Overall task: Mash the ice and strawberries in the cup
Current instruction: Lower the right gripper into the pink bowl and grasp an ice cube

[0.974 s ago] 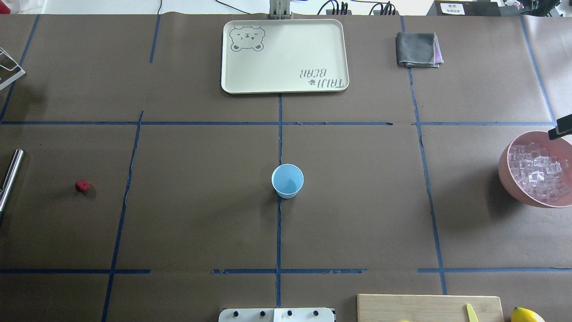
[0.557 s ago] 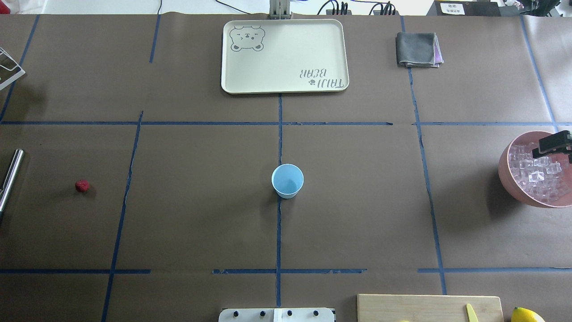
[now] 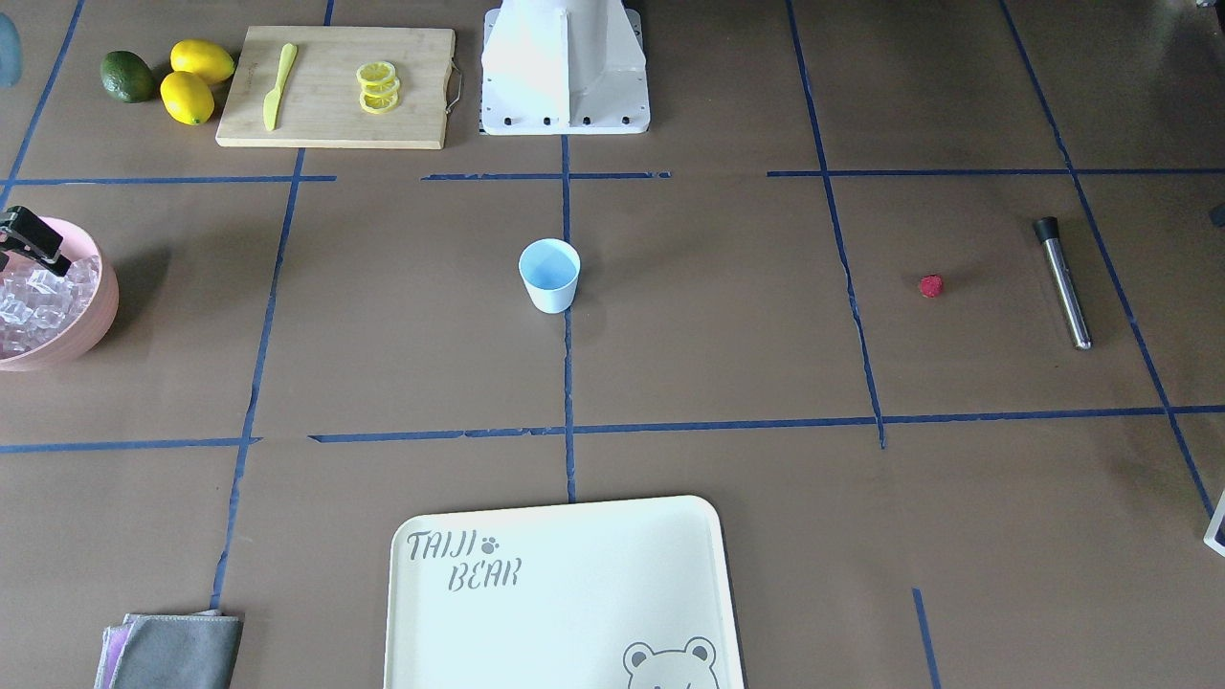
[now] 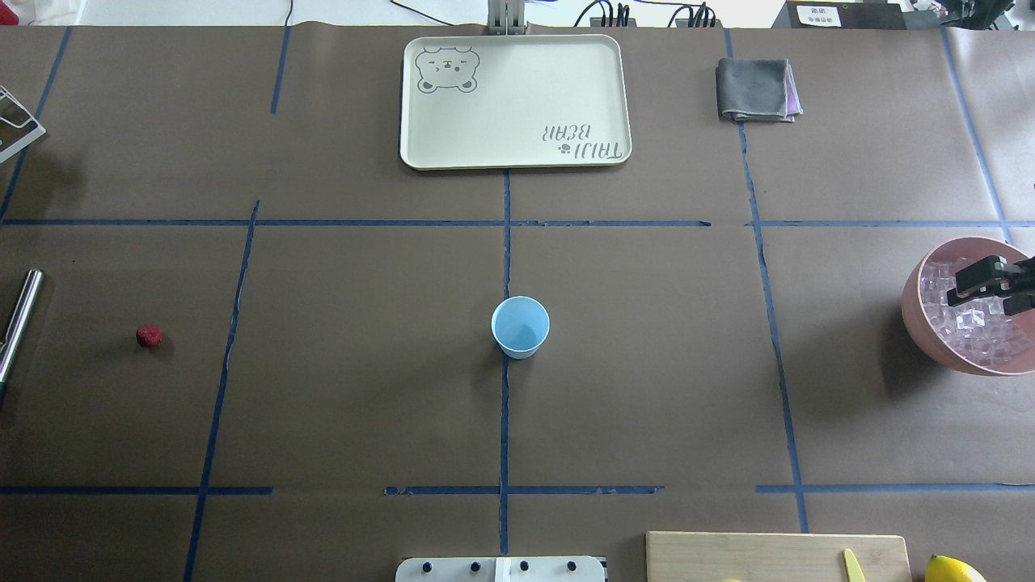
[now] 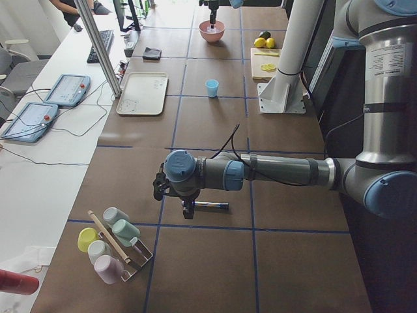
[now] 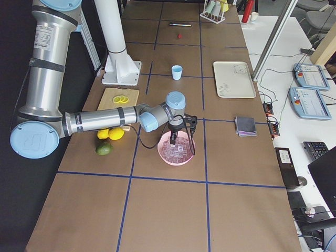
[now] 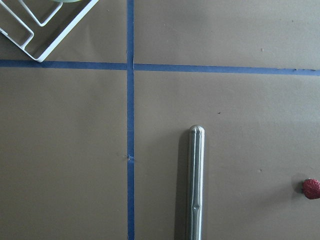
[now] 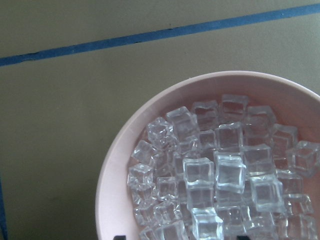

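The pale blue cup (image 4: pixel 520 326) stands upright and empty at the table's middle. Far to its right, the ice (image 4: pixel 978 330) lies heaped as clear cubes in a pink bowl (image 4: pixel 912 311). My right gripper (image 4: pixel 982 295) hangs open just over that heap; the right wrist view shows the ice (image 8: pixel 215 170) straight below, with the fingertips wide apart at the frame's bottom edge. One red strawberry (image 4: pixel 149 336) lies at the far left. My left gripper (image 5: pixel 173 194) shows only in the exterior left view, above a metal muddler (image 4: pixel 20 315); it is wide open.
A cream tray (image 4: pixel 514 101) and a folded grey cloth (image 4: pixel 756 89) lie at the far side. A cutting board (image 3: pixel 335 86) with lemon slices and a yellow knife, lemons and an avocado sit near the robot's base. A rack of cups (image 5: pixel 114 241) stands at the left end.
My right gripper has come in from the table's right edge and now hangs over the ice in the pink bowl. Cup and strawberry have not moved.
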`<state>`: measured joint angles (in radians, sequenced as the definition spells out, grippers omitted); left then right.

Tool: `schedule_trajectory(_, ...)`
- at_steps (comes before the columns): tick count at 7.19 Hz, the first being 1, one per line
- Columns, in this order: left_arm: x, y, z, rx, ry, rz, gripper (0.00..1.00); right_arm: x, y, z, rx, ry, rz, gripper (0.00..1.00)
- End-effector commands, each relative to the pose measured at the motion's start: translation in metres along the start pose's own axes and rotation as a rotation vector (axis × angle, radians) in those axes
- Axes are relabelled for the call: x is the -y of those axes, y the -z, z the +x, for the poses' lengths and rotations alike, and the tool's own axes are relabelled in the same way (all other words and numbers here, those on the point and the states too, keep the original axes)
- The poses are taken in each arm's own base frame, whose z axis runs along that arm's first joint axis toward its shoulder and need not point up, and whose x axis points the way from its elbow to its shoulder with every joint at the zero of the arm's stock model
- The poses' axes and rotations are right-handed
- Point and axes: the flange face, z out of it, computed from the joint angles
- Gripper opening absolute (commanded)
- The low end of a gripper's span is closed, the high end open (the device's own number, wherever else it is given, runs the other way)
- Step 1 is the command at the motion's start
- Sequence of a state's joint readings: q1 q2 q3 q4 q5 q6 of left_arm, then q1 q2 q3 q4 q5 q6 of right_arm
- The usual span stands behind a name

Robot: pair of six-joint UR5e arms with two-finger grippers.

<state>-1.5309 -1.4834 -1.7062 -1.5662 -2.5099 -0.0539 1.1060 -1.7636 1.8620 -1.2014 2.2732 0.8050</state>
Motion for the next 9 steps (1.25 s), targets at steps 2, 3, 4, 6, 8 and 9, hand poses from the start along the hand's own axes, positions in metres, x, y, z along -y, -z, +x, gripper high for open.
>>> schedule_trajectory(2,0.000,0.002,0.002,-0.001,-0.005,0.003,1.00,0.002,-0.015,0.012,-0.023,-0.014,-0.022,0.80)
schedule_trajectory(3,0.000,0.002,0.002,0.000,-0.005,0.003,1.00,0.000,-0.022,0.010,-0.029,-0.009,-0.035,0.80)
schedule_trajectory(4,0.001,0.002,0.003,0.000,-0.006,0.004,1.00,-0.002,-0.024,0.009,-0.031,-0.004,-0.037,0.80)
schedule_trajectory(6,0.001,0.002,0.003,0.003,-0.006,0.005,1.00,-0.002,-0.032,0.007,-0.050,0.005,-0.039,0.80)
schedule_trajectory(8,0.002,0.002,0.003,0.006,-0.007,0.006,1.00,-0.002,-0.033,0.009,-0.051,0.002,-0.040,0.80)
schedule_trajectory(9,0.002,0.002,0.003,0.006,-0.007,0.006,1.00,-0.002,-0.034,0.010,-0.053,0.000,-0.041,0.79)
